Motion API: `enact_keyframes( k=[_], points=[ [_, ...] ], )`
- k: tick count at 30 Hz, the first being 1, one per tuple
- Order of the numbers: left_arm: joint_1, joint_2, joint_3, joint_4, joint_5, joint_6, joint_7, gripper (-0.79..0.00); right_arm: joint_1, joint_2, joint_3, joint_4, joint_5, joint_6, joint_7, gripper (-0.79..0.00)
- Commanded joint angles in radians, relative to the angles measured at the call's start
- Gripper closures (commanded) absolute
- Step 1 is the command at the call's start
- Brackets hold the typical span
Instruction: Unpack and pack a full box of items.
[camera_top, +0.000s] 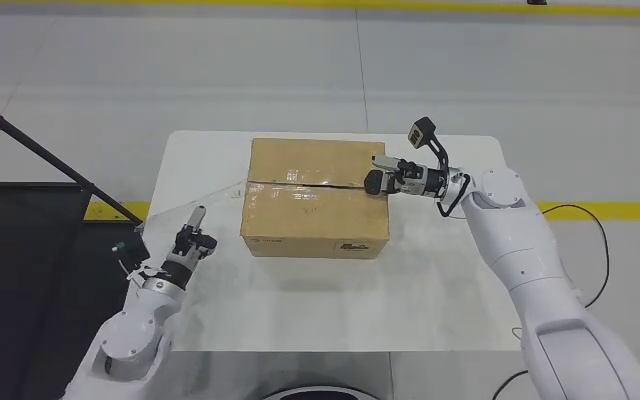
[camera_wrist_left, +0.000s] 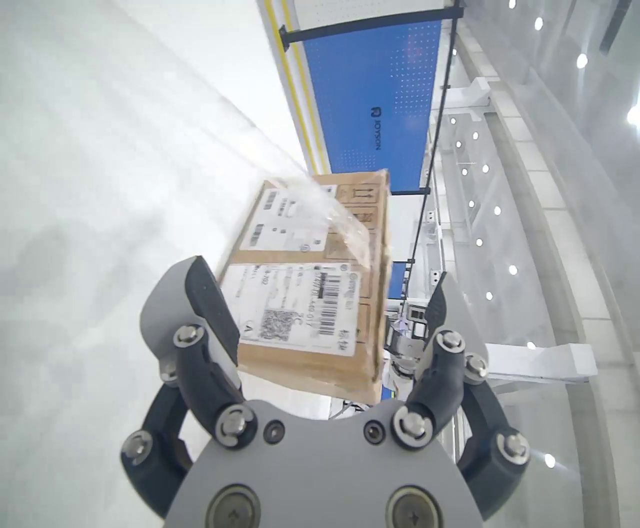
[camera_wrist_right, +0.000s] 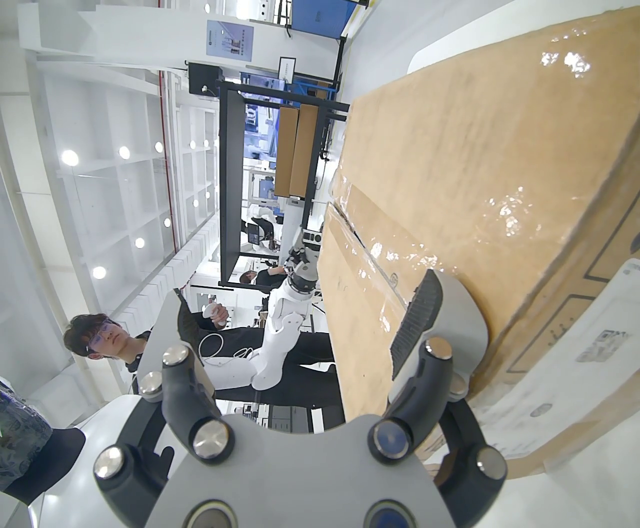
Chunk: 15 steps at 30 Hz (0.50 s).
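Note:
A closed brown cardboard box (camera_top: 315, 196) stands in the middle of the white table (camera_top: 440, 300), its top flaps meeting along a seam with clear tape. My right gripper (camera_top: 378, 172) is at the box's right top edge, open, one finger (camera_wrist_right: 425, 310) lying on the box top (camera_wrist_right: 475, 165) by the seam. My left gripper (camera_top: 196, 234) hovers over the table left of the box, open and holding nothing. In the left wrist view the box's labelled side (camera_wrist_left: 310, 280) lies ahead between the fingers (camera_wrist_left: 210, 300), with loose clear tape hanging over it.
A loose strip of clear tape (camera_top: 190, 205) stretches from the middle of the box's left top edge out over the table's left part. A black mat (camera_top: 40, 280) lies on the floor to the left, beside a dark pole (camera_top: 60, 165). A yellow floor line (camera_top: 590, 210) runs behind the table.

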Motion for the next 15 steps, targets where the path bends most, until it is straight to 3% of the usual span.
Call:
enact_keyframes(
  k=[1,9,15],
  points=[
    [-0.051,-0.004,0.021,0.059,-0.006,0.011,0.025,-0.785,0.0,0.0,0.0,0.0,0.0,0.0,0.0,-0.785],
    [-0.263,-0.033,0.067,0.291,-0.209,-0.014,0.103,-0.785,0.0,0.0,0.0,0.0,0.0,0.0,0.0,-0.785],
    [-0.338,-0.042,0.077,0.352,-0.205,-0.08,0.135,-0.785,0.0,0.0,0.0,0.0,0.0,0.0,0.0,-0.785]
  ],
)
